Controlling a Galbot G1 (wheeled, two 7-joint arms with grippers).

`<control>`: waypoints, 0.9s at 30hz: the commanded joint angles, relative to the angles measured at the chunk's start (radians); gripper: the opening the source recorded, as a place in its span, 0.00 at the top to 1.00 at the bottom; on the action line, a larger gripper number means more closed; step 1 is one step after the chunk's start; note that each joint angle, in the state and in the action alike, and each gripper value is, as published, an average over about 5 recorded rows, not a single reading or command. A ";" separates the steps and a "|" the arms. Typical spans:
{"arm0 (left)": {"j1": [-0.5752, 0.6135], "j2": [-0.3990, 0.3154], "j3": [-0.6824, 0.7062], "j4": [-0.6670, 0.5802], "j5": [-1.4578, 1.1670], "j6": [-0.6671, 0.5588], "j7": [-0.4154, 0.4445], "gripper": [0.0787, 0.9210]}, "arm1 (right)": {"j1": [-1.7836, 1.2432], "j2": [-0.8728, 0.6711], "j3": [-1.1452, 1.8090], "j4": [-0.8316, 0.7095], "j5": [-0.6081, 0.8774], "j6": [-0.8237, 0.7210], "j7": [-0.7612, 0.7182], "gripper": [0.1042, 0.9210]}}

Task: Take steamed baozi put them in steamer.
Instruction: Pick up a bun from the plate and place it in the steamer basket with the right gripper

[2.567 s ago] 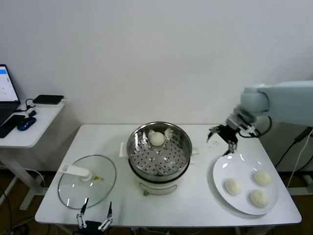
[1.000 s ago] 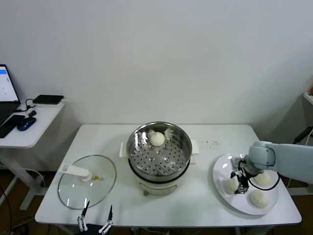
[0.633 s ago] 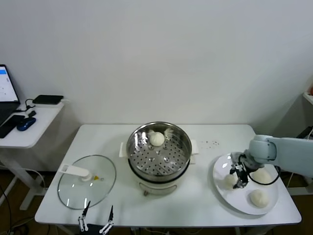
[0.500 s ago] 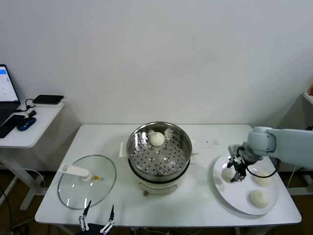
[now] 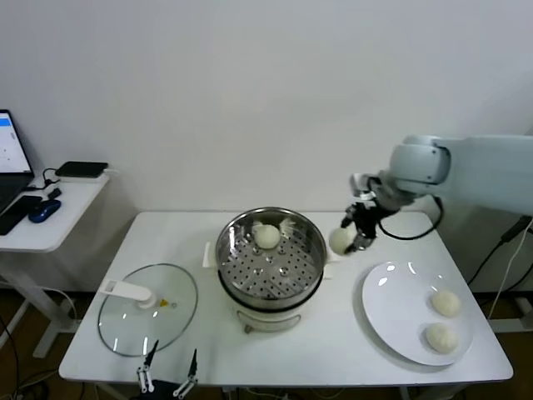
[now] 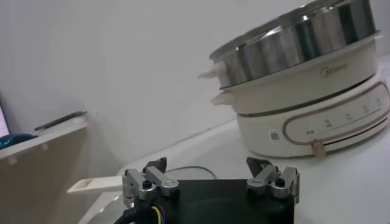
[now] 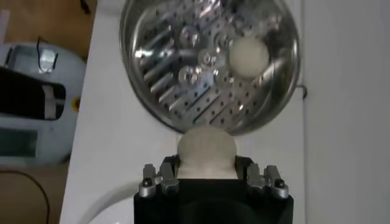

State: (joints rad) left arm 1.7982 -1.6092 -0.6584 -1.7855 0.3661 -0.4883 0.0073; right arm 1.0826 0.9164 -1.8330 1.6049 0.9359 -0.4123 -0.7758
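**Inspector:** Head view, bottom edge first. What was nearest the camera?

**Assistant:** The left gripper (image 5: 169, 379) sat low at the bottom edge, left of centre, fingers spread apart with nothing between them. The left wrist view confirmed the gap between its fingertips (image 6: 150, 180). Just above it in the frame lay the glass lid (image 5: 148, 308), flat on the white table (image 5: 283, 354).

**Inspector:** And to the lower right?

**Assistant:** A white plate (image 5: 398, 312) carried two steamed baozi, one (image 5: 445, 302) above the other (image 5: 440, 337), both towards its right side.

**Inspector:** The steamer?

**Assistant:** The steamer (image 5: 271, 260) stood at centre frame on its cream base. One bun (image 5: 266, 237) rested on the perforated insert, near the far rim. The right wrist view showed the same bun (image 7: 248, 55) inside the basket (image 7: 183, 61).

**Inspector:** State of the working arm?

**Assistant:** The right gripper (image 5: 353, 237) was right of centre, raised above the table between the steamer and the plate, just beside the steamer's right rim. Its fingers were pinched on a fourth bun (image 5: 341, 240). In the right wrist view that held bun (image 7: 205, 151) sat clamped between the two fingers (image 7: 161, 177), at the near edge of the basket.

**Inspector:** Farthest items?

**Assistant:** A side desk (image 5: 50, 218) at the left edge, holding dark devices, against a plain white wall.
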 commanded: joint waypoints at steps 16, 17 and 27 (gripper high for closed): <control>0.001 -0.014 -0.013 0.001 0.003 0.003 0.008 0.12 | -0.371 0.447 0.273 -0.367 0.096 -0.102 0.053 0.38; 0.001 -0.014 -0.013 0.002 0.004 0.003 0.010 0.12 | -0.384 0.448 0.276 -0.372 0.093 -0.103 0.053 0.38; 0.003 -0.014 -0.014 0.014 0.006 0.001 0.018 0.12 | -0.453 0.441 0.271 -0.387 0.050 -0.105 0.053 0.38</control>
State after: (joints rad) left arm 1.8010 -1.6092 -0.6728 -1.7748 0.3706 -0.4856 0.0240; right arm 0.7223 1.3102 -1.5863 1.2773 0.9991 -0.5106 -0.7258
